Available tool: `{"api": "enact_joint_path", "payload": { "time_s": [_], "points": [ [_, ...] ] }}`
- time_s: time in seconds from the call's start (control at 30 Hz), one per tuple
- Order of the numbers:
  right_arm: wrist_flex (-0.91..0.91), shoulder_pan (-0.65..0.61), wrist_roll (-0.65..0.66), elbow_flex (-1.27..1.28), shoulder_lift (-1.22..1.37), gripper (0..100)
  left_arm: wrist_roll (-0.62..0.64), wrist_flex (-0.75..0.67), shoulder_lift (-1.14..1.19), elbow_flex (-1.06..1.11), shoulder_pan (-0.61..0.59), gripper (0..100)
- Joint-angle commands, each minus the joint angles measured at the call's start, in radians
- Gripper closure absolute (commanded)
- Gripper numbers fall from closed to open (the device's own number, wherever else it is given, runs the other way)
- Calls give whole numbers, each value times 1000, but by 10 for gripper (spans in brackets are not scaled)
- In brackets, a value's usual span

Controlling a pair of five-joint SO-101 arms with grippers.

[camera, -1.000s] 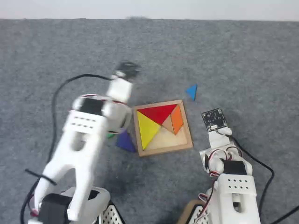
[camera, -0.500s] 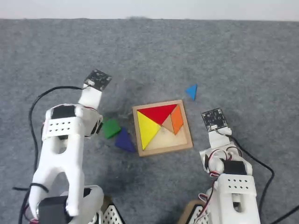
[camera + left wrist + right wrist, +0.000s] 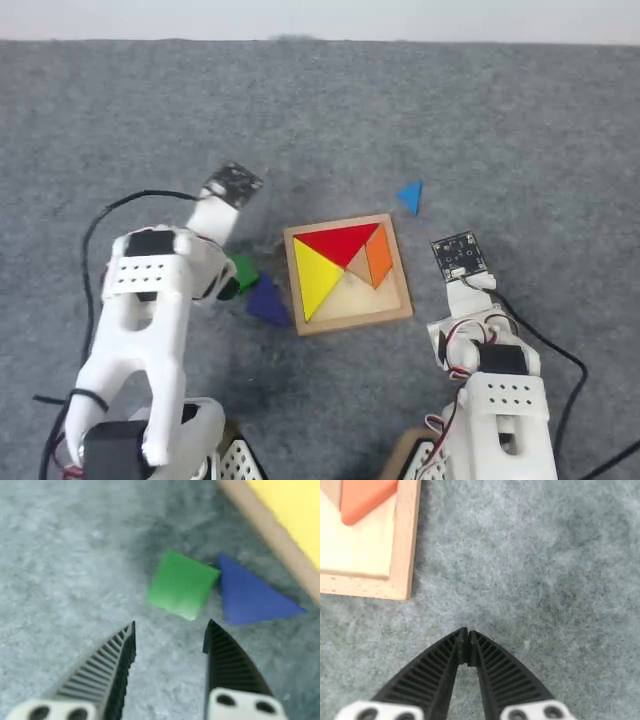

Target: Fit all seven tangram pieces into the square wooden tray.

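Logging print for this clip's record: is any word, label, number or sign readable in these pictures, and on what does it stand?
No text can be read.
The wooden tray, the coloured pieces and the grey carpet carry no print.
The left arm's dark board and the right arm's dark board show only pale specks, too small to read.

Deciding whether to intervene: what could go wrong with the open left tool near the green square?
The green square seems to touch the dark blue triangle, so the left tool may shove the triangle against the tray. The flat square may also slip on closing.
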Motion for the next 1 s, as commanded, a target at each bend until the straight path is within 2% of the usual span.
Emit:
{"api": "enact_joint_path", "payload": {
  "time_s": [0.0, 0.13, 0.23, 0.33, 0.57, 0.97],
  "points": [
    [-7, -5, 12, -8, -19, 989, -12, 20, -32, -42, 64, 781],
    [-5, -5, 12, -8, -21, 989, -18, 23, 46, -101, 58, 739],
    [-5, -5, 12, -8, -21, 989, -77, 34, 173, -197, 58, 709],
    [-5, -5, 12, -8, -21, 989, -124, 81, 282, -298, 57, 710],
    [-5, -5, 12, -6, -21, 989, -203, 83, 443, -427, -6, 739],
    [-5, -5, 12, -6, -21, 989, -233, 48, 641, -458, 14, 742]
  ]
}}
